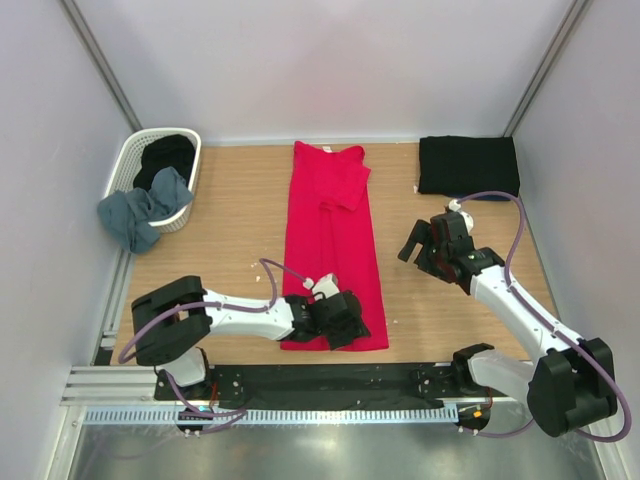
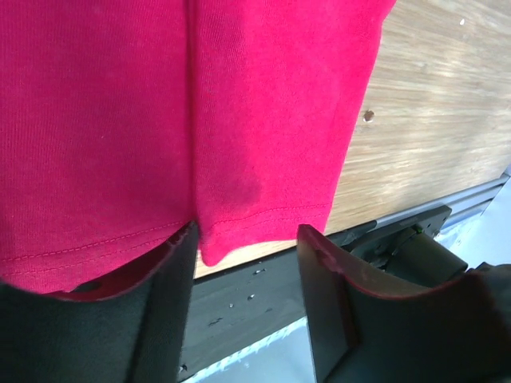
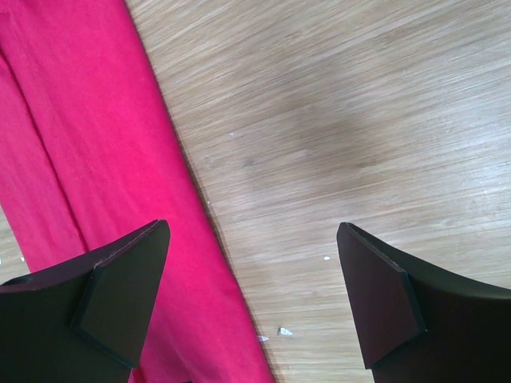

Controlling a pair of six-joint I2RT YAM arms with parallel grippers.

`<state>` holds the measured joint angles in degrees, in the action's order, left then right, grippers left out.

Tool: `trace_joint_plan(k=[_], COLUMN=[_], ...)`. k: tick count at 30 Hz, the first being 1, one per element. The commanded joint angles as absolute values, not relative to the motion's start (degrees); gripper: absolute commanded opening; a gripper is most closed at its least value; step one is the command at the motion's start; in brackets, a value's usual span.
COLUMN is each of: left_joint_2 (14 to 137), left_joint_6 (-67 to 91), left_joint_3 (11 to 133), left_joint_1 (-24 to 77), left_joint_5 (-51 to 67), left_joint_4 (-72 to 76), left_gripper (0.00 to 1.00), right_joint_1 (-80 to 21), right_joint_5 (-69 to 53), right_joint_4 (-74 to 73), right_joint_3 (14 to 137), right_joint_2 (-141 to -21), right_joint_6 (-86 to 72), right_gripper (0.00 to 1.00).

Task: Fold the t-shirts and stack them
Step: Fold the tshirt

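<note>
Though invisible overhead, red t-shirt point(image 2: 263, 104) hem stitching.

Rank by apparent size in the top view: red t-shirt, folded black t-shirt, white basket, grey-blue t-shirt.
1. red t-shirt
2. white basket and folded black t-shirt, too alike to rank
3. grey-blue t-shirt
</note>
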<state>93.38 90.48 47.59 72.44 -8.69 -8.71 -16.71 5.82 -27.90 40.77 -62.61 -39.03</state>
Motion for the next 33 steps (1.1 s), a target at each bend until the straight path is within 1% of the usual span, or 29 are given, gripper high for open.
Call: trace_joint_plan(k=[1, 4, 5, 6, 8, 10, 17, 20, 21, 24, 30, 33], left_joint_2=[93.9, 94.0, 94.0, 93.8, 93.5, 93.4, 93.3, 93.8, 94.0, 94.8, 94.7, 93.5], left_joint_6=[91.9, 91.8, 91.8, 91.9, 92.2, 92.1, 91.6, 91.6, 91.7, 90.8, 90.5, 89.8], left_joint_3=[49.8, 50.1, 50.0, 49.9, 49.8, 49.9, 51.1, 51.0, 51.1, 51.9, 52.6, 53.5], left_joint_1=[73.0, 73.1, 73.2, 73.2, 73.2, 73.2, 73.2, 73.2, 73.2, 73.2, 73.2, 73.2], left_joint_5=[-11.2, -11.7, -11.9, -12.1, -12.5, -12.5, -11.8, -11.5, -11.6, -11.2, -11.9, -13.4], left_joint_4=[-9.1, -9.5, -9.8, -10.0, -10.8, -11.1, -16.1, -16.2, -16.2, -16.2, -17.5, -19.6], left_gripper=[0.53, 0.47, 0.44, 0.38, 0.35, 0.34, 0.36, 0.31, 0.26, 0.2, 0.0, 0.0], right_joint_1=[-16.3, -16.3, -16.3, -16.3, -16.2, -16.3, -16.3, -16.2, -16.2, -16.2, -16.1, -16.1], right_joint_5=[6.0, 5.4, 5.4, 5.4, 5.7, 5.6, 5.6, 5.2, 5.1, 5.0, 5.8, 5.2], right_joint_4=[-26.9, -26.8, -26.8, -26.7, -26.9, -27.0, -27.1, -26.7, -26.6, -26.7, -27.3, -27.3], right_joint_3=[40.8, 40.6, 40.5, 40.4, 40.3, 40.3, 40.5, 40.4, 40.3, 40.3, 40.3, 39.8], right_joint_2=[-61.8, -61.8, -61.7, -61.6, -61.4, -61.3, -61.3, -61.7, -61.7, -61.3, -60.9, -60.9], right_joint_6=[-37.5, -37.7, -37.7, -37.7, -37.8, -37.8, -37.6, -37.8, -37.9, -38.0, -37.4, -37.4], right_gripper=[0.92, 0.92, 0.92, 0.92, 0.92, 0.92, 0.92, 0.92, 0.92, 0.92, 0.92, 0.92])
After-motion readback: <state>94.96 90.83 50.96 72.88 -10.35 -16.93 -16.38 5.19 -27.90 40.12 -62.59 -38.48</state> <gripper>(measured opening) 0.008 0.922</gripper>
